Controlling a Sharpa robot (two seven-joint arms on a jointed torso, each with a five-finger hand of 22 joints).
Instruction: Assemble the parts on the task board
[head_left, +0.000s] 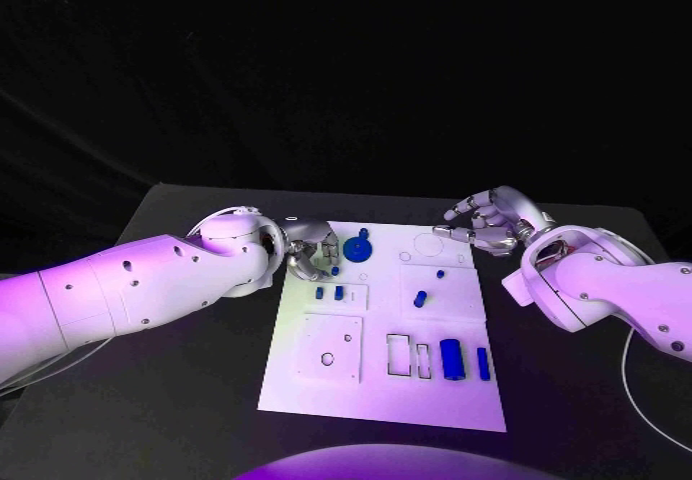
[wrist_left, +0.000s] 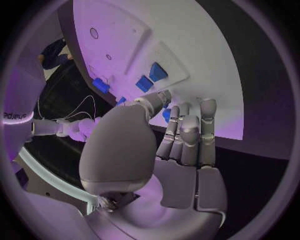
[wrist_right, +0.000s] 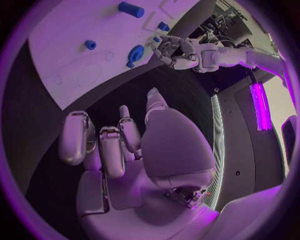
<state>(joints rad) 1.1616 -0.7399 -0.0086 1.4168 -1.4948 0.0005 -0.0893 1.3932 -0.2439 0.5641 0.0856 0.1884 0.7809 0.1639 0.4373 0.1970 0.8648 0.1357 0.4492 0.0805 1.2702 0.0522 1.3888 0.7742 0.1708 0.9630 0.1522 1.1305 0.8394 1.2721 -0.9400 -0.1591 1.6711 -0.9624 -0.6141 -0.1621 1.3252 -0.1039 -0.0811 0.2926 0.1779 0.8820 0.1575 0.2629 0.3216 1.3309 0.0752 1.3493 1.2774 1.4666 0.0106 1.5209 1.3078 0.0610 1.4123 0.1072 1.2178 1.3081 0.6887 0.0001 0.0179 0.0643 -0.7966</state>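
Near edge of task board (head_left: 289, 395): bare white plate, lying flat on the black bench (head_left: 173, 420).
Near row: square plate with a round hole (head_left: 332, 347) to the robot's left; two empty rectangular slots, then a long blue bar (head_left: 451, 359) and a thinner blue bar (head_left: 483, 363), long axes running away from the robot.
Middle row: two short blue blocks (head_left: 329, 293) standing side by side in a recess; a small blue peg (head_left: 420, 298) further to the right.
Far row: round blue part with a knob (head_left: 358, 246), just beside the left fingers.
Left hand (head_left: 304, 250): at the board's far-left edge, fingers (wrist_left: 187, 131) curled down onto or just over the plate; whether a small piece is pinched under them I cannot tell.
Right hand (head_left: 490, 222): hovering beyond the board's far-right corner, fingers (wrist_right: 78, 137) loosely curled, grasping nothing, clear of every part.
Key relation: the round part lies on the inward side of the left fingers, well apart from the right hand; left hand is nearer.
Judgement: next pick falls to the right hand; a short inward reach should do.
Surface: smooth, flat board.
Room: dark and featureless.
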